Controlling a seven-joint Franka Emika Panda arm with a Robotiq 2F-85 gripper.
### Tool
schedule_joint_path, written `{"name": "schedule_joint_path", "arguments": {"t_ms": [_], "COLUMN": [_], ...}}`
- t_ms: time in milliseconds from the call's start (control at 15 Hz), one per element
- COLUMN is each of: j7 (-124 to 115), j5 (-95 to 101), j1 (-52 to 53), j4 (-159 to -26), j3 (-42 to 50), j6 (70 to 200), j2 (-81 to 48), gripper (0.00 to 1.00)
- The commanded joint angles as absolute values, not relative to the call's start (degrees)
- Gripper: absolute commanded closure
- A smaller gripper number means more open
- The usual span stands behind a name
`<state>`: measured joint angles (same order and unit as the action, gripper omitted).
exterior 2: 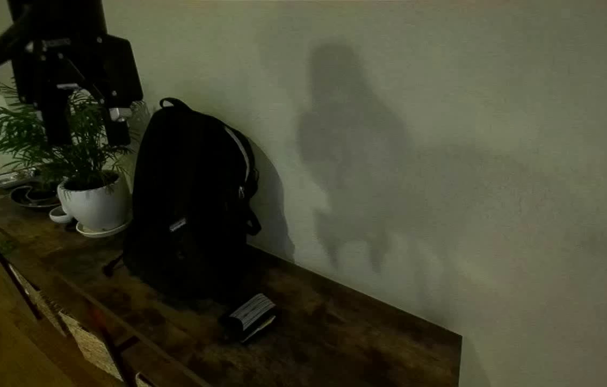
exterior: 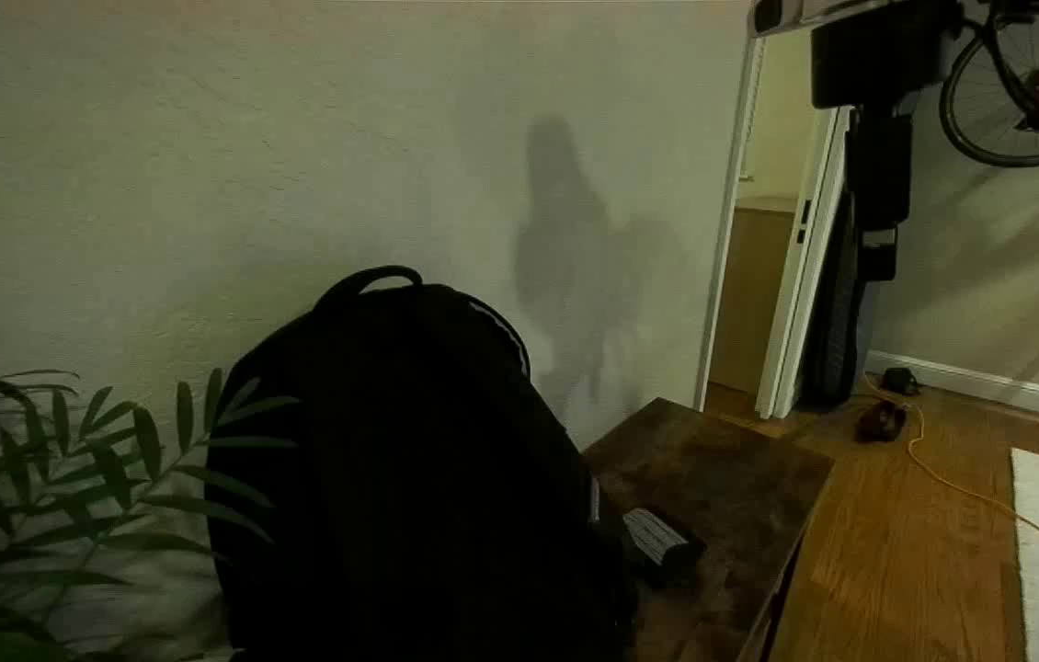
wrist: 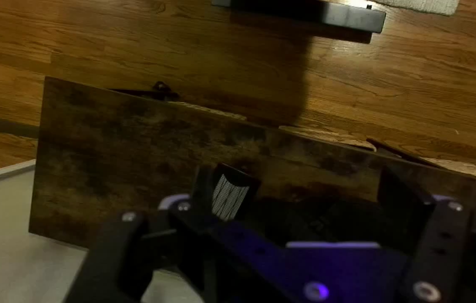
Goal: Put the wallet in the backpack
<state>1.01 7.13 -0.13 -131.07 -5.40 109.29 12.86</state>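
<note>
The black backpack stands upright on a brown tabletop, leaning toward the wall, in both exterior views [exterior: 418, 478] [exterior 2: 190, 209]. A pale zip line runs down one side. I cannot tell whether it is open. The dark wallet with a grey striped face lies on the tabletop beside the backpack's base in both exterior views [exterior: 657, 536] [exterior 2: 252, 313]. In the wrist view the wallet [wrist: 230, 196] shows just beside the left finger, and the dark backpack [wrist: 326, 216] lies between the fingers. My gripper [exterior 2: 88, 137] is open and empty, high above the table and apart from both.
The brown tabletop [exterior 2: 335, 344] runs along a pale wall [exterior 2: 443, 161]. A plant in a white pot [exterior 2: 96, 207] stands beside the backpack, with small dishes near it. Its leaves [exterior: 115, 478] show in an exterior view. A bicycle [exterior: 1025, 101] hangs beyond the doorway.
</note>
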Motion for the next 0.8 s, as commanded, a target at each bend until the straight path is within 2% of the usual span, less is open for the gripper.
{"name": "schedule_joint_path", "arguments": {"t_ms": [0, 733], "j7": [0.8, 2.0], "j5": [7.3, 6.3], "j1": [0.9, 0.6], "j4": [-131.0, -130.9], "j3": [-4.5, -3.7], "j6": [109.2, 110.5], "j2": [12.8, 10.7], "gripper": [0.0, 0.0]}}
